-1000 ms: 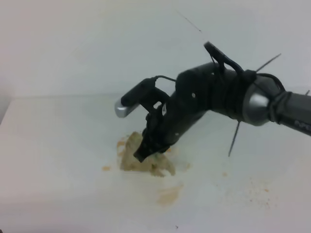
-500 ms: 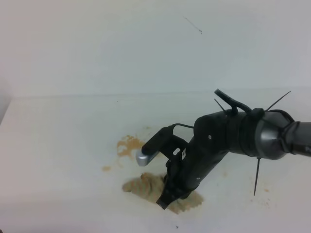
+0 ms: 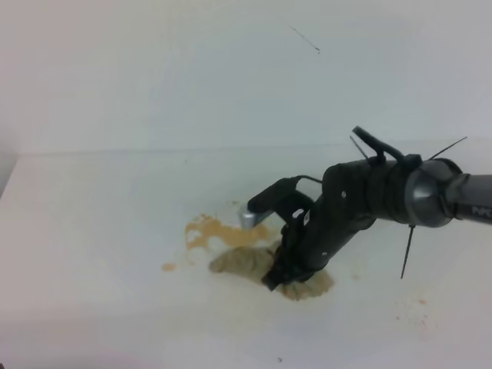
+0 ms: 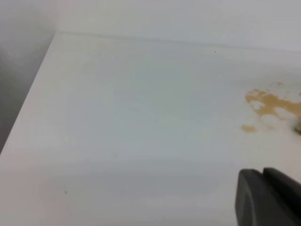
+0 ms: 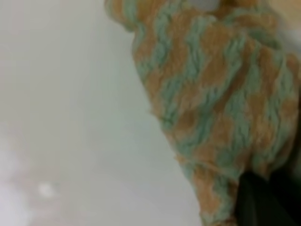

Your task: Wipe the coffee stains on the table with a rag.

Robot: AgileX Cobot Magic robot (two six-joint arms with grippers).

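The left wrist view looks across a broad white counter (image 4: 131,122) that fills most of the frame, its far edge meeting a pale wall (image 4: 188,19) along the top. At the left the counter's side edge runs diagonally, with a grey shadowed drop beyond it. Near the right edge lie the coffee stains (image 4: 270,102): a ragged orange-brown blotch cut off by the frame, and a small separate spot just beside it, lower left. In the bottom right corner a dark, blurred part of the left tool (image 4: 268,197) juts into view, well apart from the stains; whether it is open cannot be told
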